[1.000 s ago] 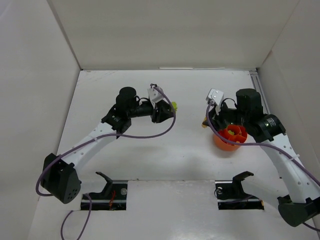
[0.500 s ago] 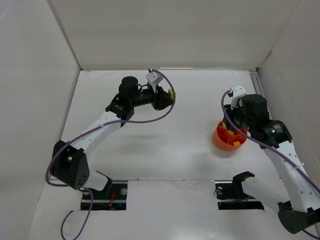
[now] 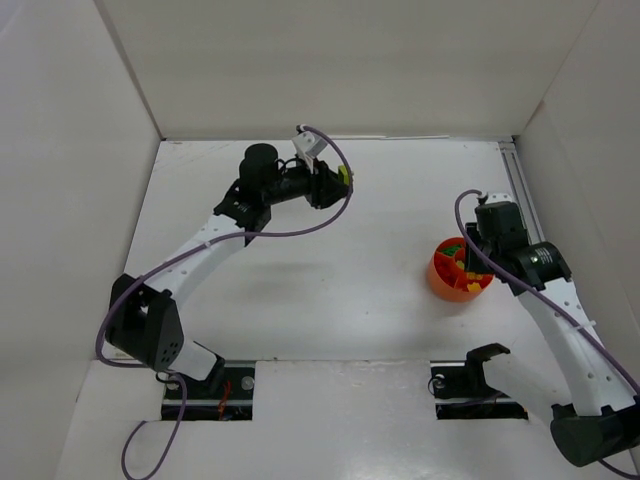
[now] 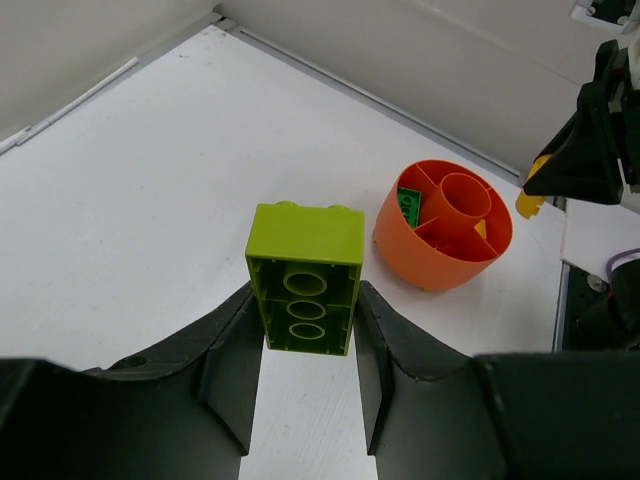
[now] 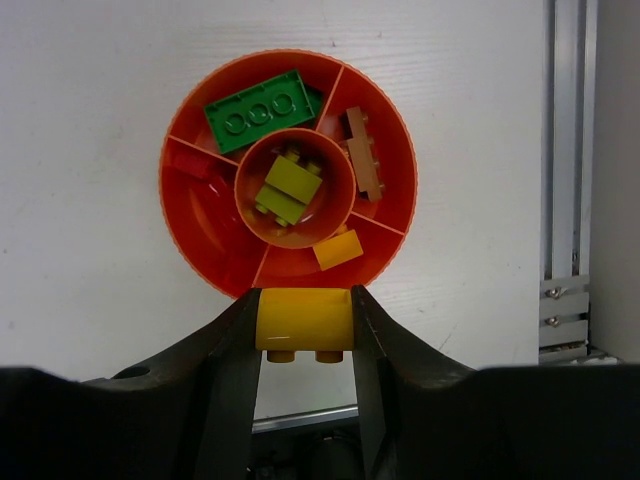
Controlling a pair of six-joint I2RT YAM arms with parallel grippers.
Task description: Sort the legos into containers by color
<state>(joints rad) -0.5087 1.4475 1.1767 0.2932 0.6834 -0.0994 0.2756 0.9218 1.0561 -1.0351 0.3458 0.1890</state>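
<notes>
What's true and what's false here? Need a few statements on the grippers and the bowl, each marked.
1. The left gripper is shut on a lime green brick. True.
2. The right gripper is empty. False: it grips a yellow brick.
3. The centre cup of the bowl holds lime pieces. True.
4. The dark green brick shares a compartment with the brown brick. False: a divider stands between them.
5. The left gripper hangs over the bowl. False: in the top view it is well across the table from it.
</notes>
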